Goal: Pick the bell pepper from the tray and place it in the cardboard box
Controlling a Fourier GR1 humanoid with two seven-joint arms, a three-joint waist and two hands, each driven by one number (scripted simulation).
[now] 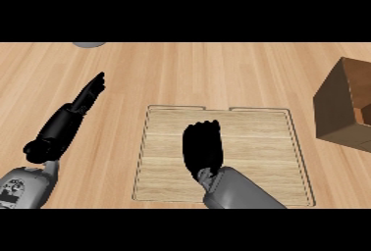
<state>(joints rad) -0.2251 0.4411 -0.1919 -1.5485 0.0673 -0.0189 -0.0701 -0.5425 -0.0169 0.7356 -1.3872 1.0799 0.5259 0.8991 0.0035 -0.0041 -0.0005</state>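
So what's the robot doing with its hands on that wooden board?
The robot's right hand is over the wooden tray, fingers curled downward. A bell pepper can't be seen; the hand may be hiding it. The left hand rests open over the counter at the left, fingers straight. The cardboard box sits open at the right edge, apart from the tray.

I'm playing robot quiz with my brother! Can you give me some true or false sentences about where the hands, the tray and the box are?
1. The right hand is above the tray. True.
2. The cardboard box sits at the left edge. False: it is at the right edge.
3. The left hand is inside the cardboard box. False: it is over the counter, left of the tray.
4. A bell pepper lies in plain sight on the tray. False: none shows.
5. The right hand's fingers are curled downward. True.
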